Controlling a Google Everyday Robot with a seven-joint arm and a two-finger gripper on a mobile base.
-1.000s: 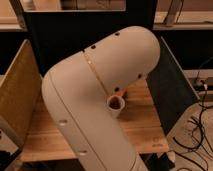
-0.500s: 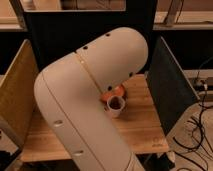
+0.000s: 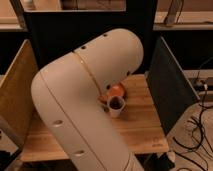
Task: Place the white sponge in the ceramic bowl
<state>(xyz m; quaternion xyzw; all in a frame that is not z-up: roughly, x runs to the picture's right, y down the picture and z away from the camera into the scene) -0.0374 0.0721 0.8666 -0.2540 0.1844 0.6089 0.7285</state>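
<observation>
The gripper is hidden behind the arm [image 3: 85,100], so no place can be given relative to it. The arm crosses the middle and lower left of the view, in front of the table [image 3: 142,127]. On the table, at the arm's right edge, sits the ceramic bowl [image 3: 118,90], partly covered by the arm. The cup [image 3: 116,106] stands upright just in front of the bowl. Upright panels flank the table, one left [image 3: 15,95], one right [image 3: 170,85]. Cables [image 3: 200,132] lie on the floor beyond the right panel.
</observation>
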